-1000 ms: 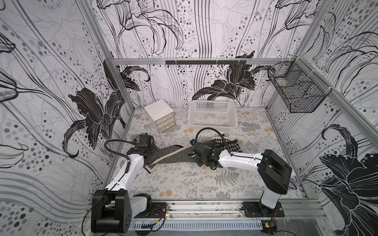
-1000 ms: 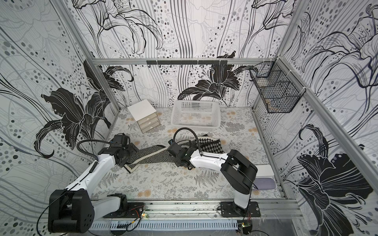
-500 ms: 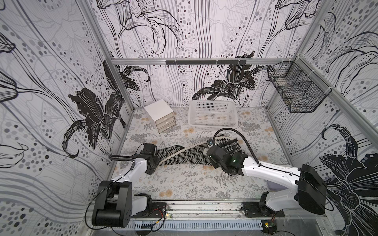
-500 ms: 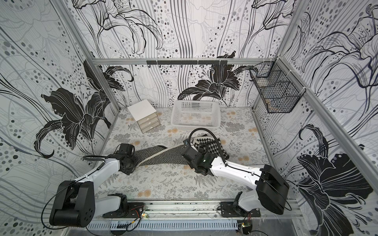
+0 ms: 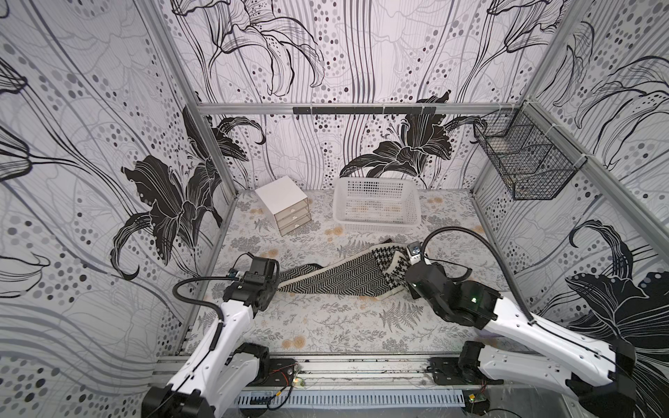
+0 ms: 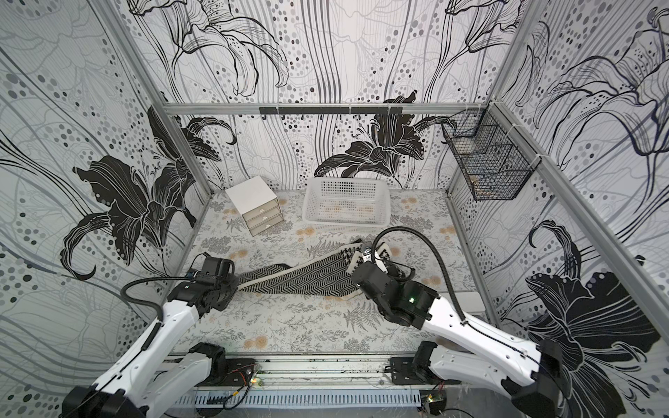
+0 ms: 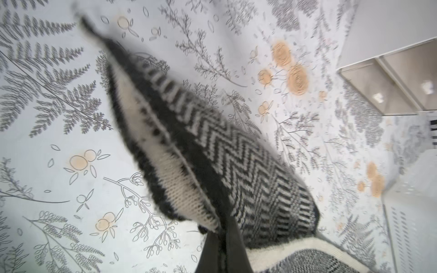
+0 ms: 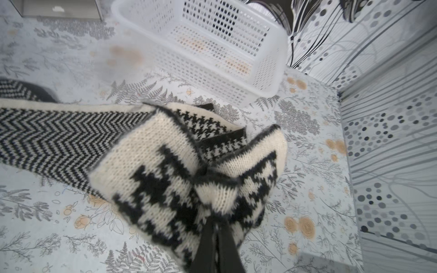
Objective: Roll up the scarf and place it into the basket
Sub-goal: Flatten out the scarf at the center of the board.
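The scarf [image 5: 340, 277] lies on the table [image 5: 325, 325], stretched long-ways from one gripper to the other. The left gripper [image 7: 223, 228] is pressed together on the zigzag end. The right gripper [image 8: 214, 221] is pinching the checked end, which is bunched up and folded over.

The basket [image 5: 376, 225] sits just past the right gripper, on the far side of it, so the right arm is the nearer one. I think the rolling has to go along the scarf, from one gripper toward the other.

There is open table on the near side of both grippers. The side wall is close on the outer side of the right gripper. A small white box of drawers [image 5: 286, 206] stands past the left gripper.
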`<move>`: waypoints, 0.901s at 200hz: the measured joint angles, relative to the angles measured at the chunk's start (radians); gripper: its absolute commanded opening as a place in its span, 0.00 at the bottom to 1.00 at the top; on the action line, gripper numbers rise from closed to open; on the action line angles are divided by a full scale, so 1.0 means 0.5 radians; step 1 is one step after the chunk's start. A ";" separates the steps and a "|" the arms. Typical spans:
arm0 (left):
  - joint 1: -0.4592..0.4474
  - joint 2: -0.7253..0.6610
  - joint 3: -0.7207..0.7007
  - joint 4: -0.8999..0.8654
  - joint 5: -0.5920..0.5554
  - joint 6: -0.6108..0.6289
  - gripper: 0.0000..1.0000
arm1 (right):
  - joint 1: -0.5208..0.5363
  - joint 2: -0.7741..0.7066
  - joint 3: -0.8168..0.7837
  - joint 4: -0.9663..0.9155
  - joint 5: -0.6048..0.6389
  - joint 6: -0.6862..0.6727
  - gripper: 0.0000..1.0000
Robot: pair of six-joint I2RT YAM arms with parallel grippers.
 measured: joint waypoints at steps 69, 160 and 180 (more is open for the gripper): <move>-0.049 -0.243 0.201 -0.433 -0.048 0.092 0.00 | 0.000 -0.165 0.375 -0.350 0.194 -0.029 0.00; 0.024 1.023 0.864 -0.031 0.110 0.620 0.99 | -0.828 0.352 0.593 -0.188 -0.020 -0.336 0.00; 0.034 0.856 0.703 -0.012 0.114 0.626 0.99 | -0.827 0.344 0.592 -0.189 -0.060 -0.351 0.00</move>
